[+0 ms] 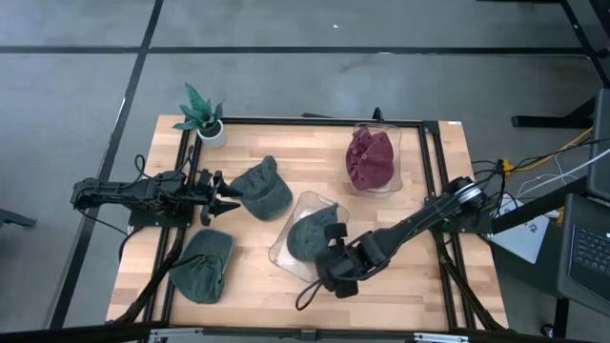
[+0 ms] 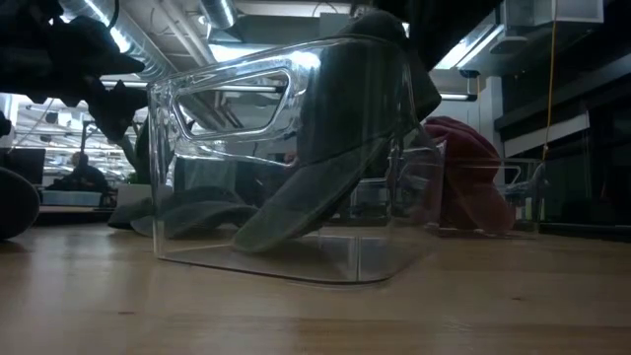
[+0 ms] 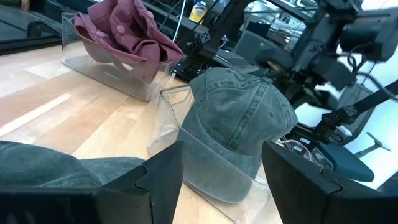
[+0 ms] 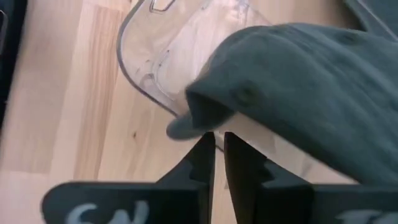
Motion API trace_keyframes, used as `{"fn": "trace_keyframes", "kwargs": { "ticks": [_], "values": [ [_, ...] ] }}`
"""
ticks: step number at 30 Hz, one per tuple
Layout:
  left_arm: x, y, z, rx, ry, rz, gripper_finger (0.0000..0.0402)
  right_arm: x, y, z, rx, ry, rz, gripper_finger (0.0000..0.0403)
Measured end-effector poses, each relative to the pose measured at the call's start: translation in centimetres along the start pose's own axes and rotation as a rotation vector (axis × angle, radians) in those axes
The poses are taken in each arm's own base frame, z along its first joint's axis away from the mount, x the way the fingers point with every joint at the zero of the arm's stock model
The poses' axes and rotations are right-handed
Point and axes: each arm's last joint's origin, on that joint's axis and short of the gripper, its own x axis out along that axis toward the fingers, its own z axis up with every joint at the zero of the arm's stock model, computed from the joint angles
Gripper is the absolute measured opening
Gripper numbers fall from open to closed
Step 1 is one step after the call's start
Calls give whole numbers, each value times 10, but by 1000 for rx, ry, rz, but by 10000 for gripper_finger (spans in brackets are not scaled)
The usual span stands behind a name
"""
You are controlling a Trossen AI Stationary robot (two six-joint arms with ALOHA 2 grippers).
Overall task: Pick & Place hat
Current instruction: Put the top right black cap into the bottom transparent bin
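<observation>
The soft green cloth hat point(image 1: 310, 235) sits in a clear plastic tub point(image 1: 289, 250) on the light wooden table point(image 1: 410, 267), just ahead of the right gripper point(image 4: 219, 148), whose fingers are pinched almost together on nothing, while the left gripper point(image 1: 227, 196) waits with fingers spread wide.

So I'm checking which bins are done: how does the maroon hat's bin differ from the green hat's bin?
The maroon hat's bin stands near the table's far edge; the green hat's bin sits mid-table. No gripper is near the maroon hat; the right gripper is at the green hat. Both bins are clear plastic, one hat each.
</observation>
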Motion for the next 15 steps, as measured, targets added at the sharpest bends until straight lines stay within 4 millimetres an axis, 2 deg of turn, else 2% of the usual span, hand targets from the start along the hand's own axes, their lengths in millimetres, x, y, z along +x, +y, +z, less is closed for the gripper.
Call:
{"fn": "trace_keyframes", "kwargs": {
  "ticks": [4, 15],
  "values": [
    [0, 0, 0, 0, 0, 0, 210, 13, -2, 6, -15, -21, 0, 36],
    [0, 0, 0, 0, 0, 0, 210, 15, -14, 34, 95, -269, 33, 36]
  ]
}}
